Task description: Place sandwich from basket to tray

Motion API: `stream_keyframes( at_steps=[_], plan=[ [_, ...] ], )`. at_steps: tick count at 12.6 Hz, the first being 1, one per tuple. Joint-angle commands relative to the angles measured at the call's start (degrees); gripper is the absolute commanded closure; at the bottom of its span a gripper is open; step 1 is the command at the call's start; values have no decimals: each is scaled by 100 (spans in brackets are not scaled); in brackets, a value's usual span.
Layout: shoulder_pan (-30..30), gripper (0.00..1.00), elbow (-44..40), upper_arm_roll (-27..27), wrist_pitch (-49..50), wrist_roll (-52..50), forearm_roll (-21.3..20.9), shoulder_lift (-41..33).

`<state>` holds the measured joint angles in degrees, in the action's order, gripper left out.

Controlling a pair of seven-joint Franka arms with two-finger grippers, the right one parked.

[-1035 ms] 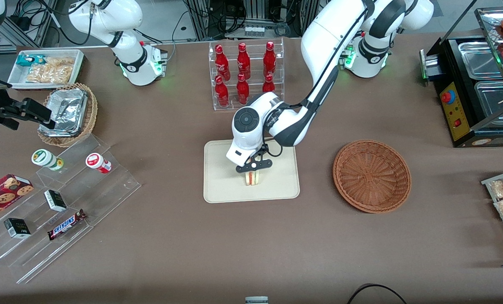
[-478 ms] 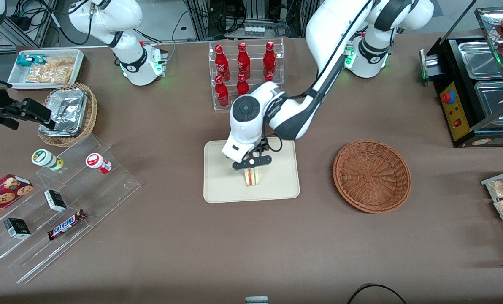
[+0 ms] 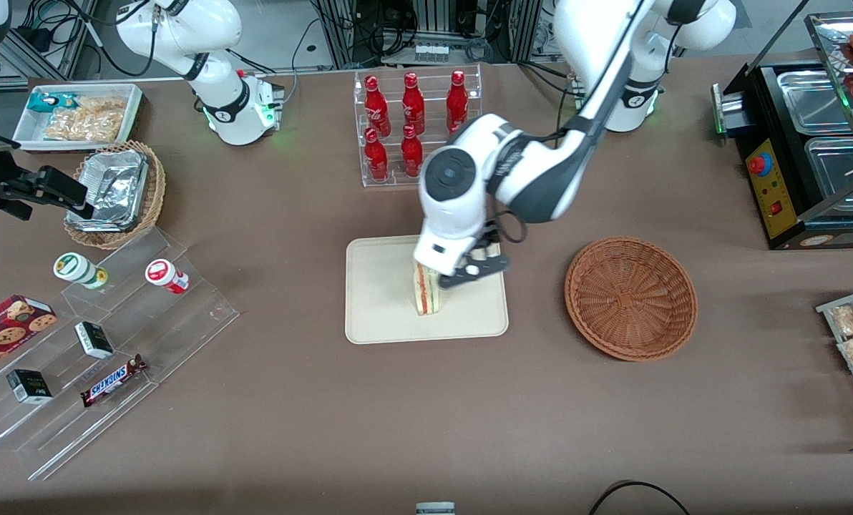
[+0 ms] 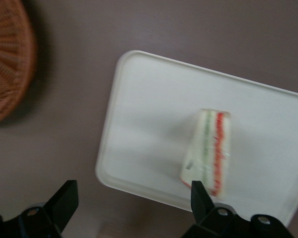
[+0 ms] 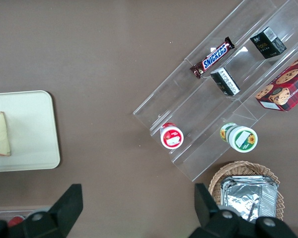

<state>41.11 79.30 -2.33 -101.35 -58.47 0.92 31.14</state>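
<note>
Gripper [image 3: 471,270] spread wide, holding nothing — above tray [image 3: 380,315], beside sandwich [image 3: 426,290]

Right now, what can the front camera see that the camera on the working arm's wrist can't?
The front view, but not the left wrist view, shows the red bottles, the Snickers bar and the whole basket, which is empty. Both views show the open gripper from above, its fingers apart and holding nothing. Both show the sandwich standing on the tray, and the gripper raised beside it, toward the basket.
</note>
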Motion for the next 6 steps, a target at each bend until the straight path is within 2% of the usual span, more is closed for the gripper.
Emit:
stream_keyframes(
  at_steps=[1,6],
  plan=[
    [-410,0,295,-13,194,133,57,-266],
    [-1025,0,1165,-22,247,1362,49,-1056]
  ],
)
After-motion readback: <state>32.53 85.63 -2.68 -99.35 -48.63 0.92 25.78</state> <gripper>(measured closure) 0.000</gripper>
